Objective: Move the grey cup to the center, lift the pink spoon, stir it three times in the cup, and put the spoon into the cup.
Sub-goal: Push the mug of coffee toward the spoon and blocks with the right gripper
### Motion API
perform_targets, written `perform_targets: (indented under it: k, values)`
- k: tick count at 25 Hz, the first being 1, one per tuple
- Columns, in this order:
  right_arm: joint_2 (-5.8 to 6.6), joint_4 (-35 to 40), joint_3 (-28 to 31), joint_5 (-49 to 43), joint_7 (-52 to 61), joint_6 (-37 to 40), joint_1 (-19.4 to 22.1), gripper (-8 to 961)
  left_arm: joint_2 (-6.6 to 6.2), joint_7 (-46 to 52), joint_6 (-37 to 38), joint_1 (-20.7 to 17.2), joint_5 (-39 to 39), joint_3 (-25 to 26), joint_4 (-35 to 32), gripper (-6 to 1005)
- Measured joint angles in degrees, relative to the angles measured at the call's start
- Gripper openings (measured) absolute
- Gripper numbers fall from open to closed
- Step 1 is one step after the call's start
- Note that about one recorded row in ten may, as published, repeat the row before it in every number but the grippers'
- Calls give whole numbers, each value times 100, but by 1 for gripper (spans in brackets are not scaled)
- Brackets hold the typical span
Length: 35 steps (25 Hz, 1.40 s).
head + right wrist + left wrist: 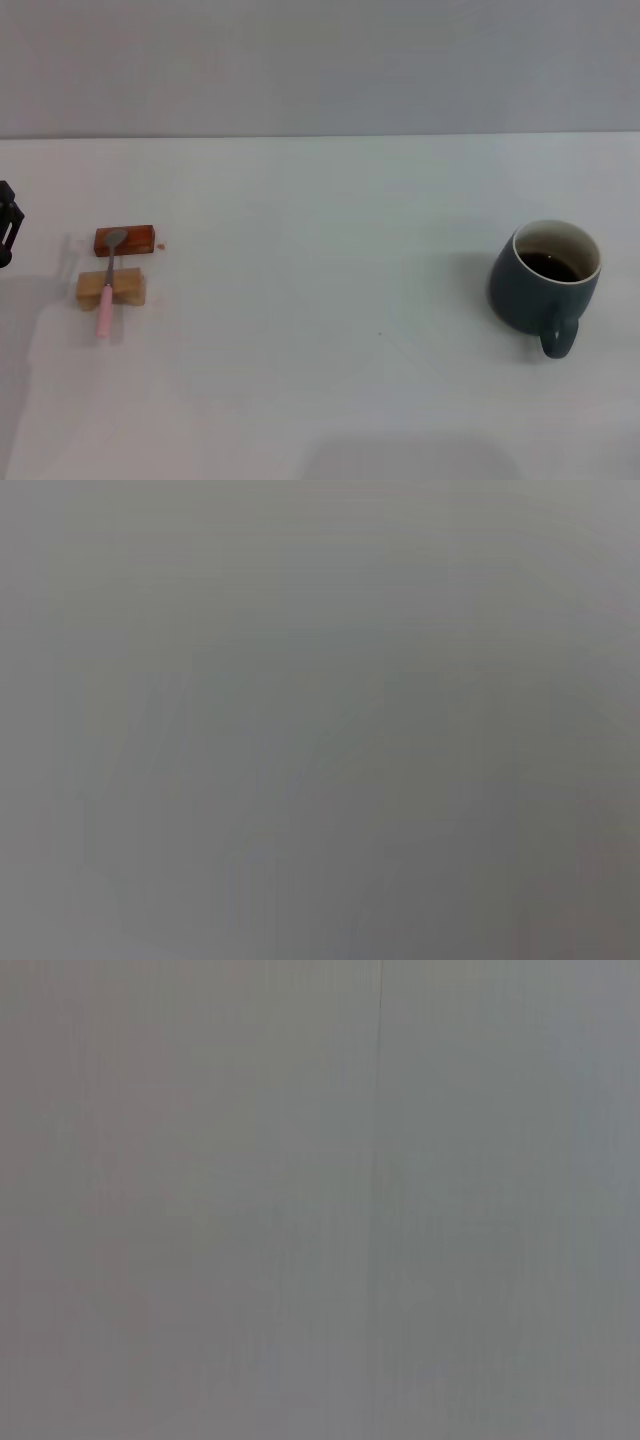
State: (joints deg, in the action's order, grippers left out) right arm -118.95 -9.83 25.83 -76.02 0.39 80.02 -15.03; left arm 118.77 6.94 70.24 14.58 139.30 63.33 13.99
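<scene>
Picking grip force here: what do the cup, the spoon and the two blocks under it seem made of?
The grey cup looks like glazed ceramic: smooth blue-grey outside, cream inside, soft sheen. The pink spoon seems to have a matte plastic handle and a dull grey metal bowl. The reddish-brown block looks like varnished wood and the tan block like bare wood, though no grain shows.

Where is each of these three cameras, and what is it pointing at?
Head: on the robot's head, looking down at the table with cup and spoon; only the left gripper shows, at the edge.
Left wrist: on the left arm; blank grey, no body.
Right wrist: on the right arm; likewise.
Shared: both wrist views show only grey.
</scene>
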Motion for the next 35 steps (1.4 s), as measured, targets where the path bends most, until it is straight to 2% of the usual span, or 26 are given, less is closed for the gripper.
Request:
perform_targets:
  k: [5,11,21,35]
  values:
    - [-6,175,-34,-4,3,-430,-274,-1,2,9,3,2,0,0,7,781]
    - [-17,128,-174,-244,5,-531,-370,-1,6,18,0,32,1,1,7,781]
    - [-31,-27,-200,-979,6,-1226,-613,-1,6,12,-10,53,1,3,7,781]
    - [-49,-137,-833,-994,-14,-1662,-929,-2,6,11,-9,92,1,30,7,780]
